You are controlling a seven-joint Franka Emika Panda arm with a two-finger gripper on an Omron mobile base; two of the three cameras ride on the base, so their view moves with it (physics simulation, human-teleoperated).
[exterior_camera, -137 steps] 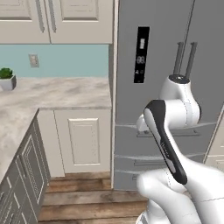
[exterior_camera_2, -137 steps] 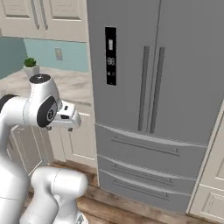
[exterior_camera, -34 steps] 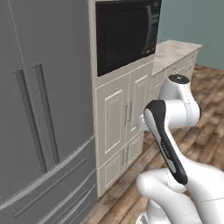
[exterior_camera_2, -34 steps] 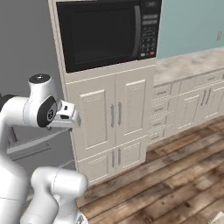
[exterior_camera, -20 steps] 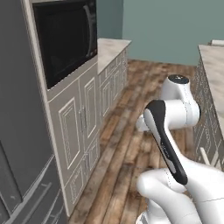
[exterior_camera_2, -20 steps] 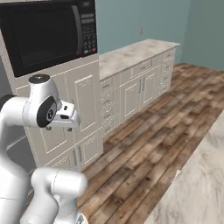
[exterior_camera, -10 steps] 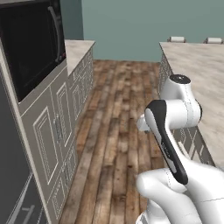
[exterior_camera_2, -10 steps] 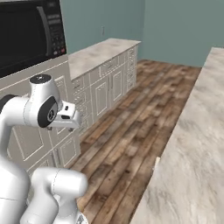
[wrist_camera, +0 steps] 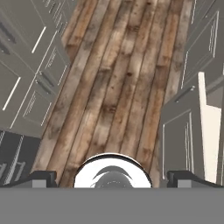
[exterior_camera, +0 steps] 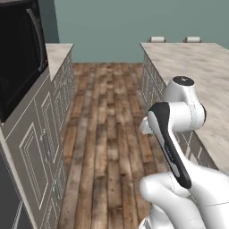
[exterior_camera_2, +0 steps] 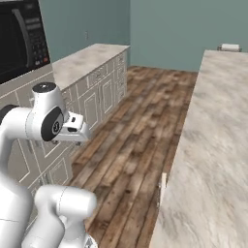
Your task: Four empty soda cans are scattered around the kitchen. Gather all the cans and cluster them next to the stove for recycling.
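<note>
The soda cans and the stove are out of view. My gripper (wrist_camera: 111,179) is open with nothing between its fingers; the two dark fingertips (wrist_camera: 41,178) stand far apart in the hand view. It points down at the wood plank floor (wrist_camera: 118,83) between two cabinet runs. The arm is folded close over the base, with the hand (exterior_camera_2: 75,128) held at about counter height above the aisle.
A black built-in oven (exterior_camera: 18,67) and cream cabinets (exterior_camera: 40,147) line the left. A beige marbled counter (exterior_camera_2: 82,60) runs on toward the teal wall (exterior_camera: 125,22). A long island counter (exterior_camera_2: 218,145) fills the right. The floor aisle (exterior_camera: 107,116) runs between them.
The whole picture has swung: the base has turned, so the fridge slid off to the left and the oven cabinet, aisle and island came in. The arm's pose and the open gripper are unchanged.
</note>
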